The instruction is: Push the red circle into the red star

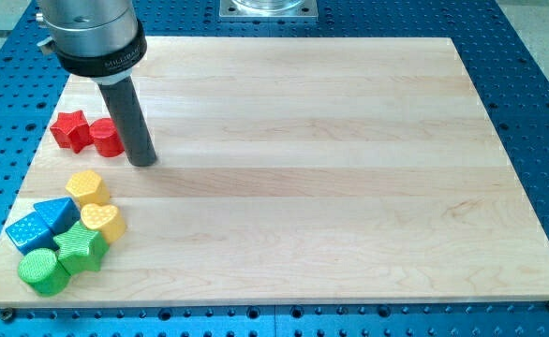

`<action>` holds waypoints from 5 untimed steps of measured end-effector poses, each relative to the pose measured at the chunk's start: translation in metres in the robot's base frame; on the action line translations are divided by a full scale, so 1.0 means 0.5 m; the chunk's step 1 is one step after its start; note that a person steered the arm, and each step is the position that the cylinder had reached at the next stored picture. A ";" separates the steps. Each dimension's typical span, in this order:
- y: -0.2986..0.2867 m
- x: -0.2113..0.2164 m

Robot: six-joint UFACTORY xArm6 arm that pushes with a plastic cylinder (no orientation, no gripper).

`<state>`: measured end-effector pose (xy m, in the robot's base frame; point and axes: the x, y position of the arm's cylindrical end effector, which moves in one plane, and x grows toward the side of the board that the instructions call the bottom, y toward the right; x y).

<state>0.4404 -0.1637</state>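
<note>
red circle (107,139): touching the red star's right side
red star (69,130): landmark, no clear long axis
my tip (142,161): just right of circle; no hand fitted

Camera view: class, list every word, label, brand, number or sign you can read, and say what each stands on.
Faint pale lettering runs round the black collar above the rod: too small and blurred to read.
The red star, the red circle, the other blocks and the board carry no text.
My tip is unmarked, just right of the red circle.
</note>
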 end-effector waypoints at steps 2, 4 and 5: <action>-0.005 -0.034; -0.024 0.048; -0.024 0.048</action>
<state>0.4643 -0.1756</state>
